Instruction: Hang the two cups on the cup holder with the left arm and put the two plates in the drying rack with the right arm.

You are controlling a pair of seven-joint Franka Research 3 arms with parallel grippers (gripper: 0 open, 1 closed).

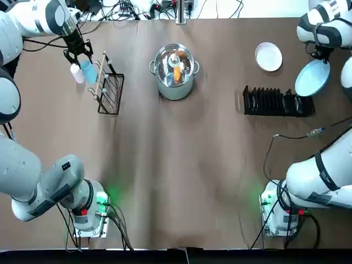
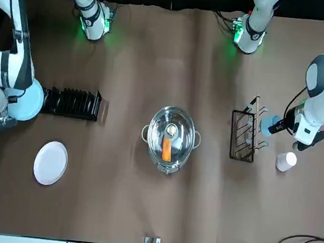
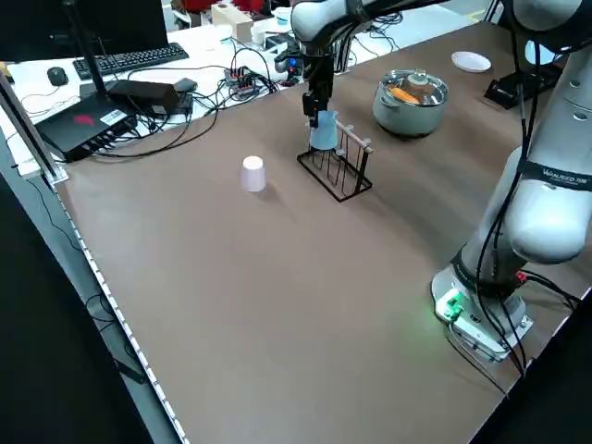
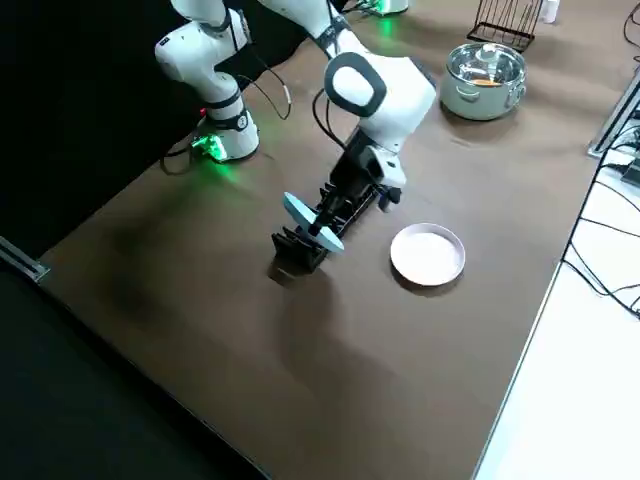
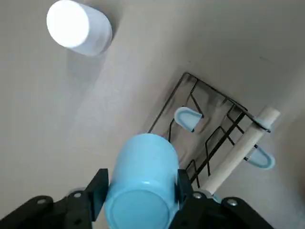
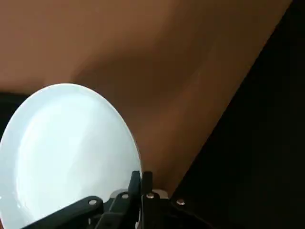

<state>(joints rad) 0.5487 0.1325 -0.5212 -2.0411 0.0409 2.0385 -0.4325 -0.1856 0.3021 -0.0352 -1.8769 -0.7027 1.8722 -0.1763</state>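
Observation:
My left gripper (image 1: 82, 55) is shut on the light blue cup (image 1: 88, 71), held just beside the wooden bar of the cup holder (image 1: 108, 88). The white cup (image 1: 76, 73) stands on the table to the holder's left. In the left wrist view the blue cup (image 5: 141, 191) sits between the fingers above the holder (image 5: 217, 138), with the white cup (image 5: 78, 28) apart. My right gripper (image 1: 320, 54) is shut on the rim of the light blue plate (image 1: 312, 78), tilted above the right end of the drying rack (image 1: 278, 102). The white plate (image 1: 268, 56) lies flat behind the rack.
A steel pot (image 1: 174, 70) with an orange item inside stands mid-table between holder and rack. Cables run along the table's far edge (image 1: 137, 10). Both arm bases (image 1: 91, 212) with green lights sit at the near edge.

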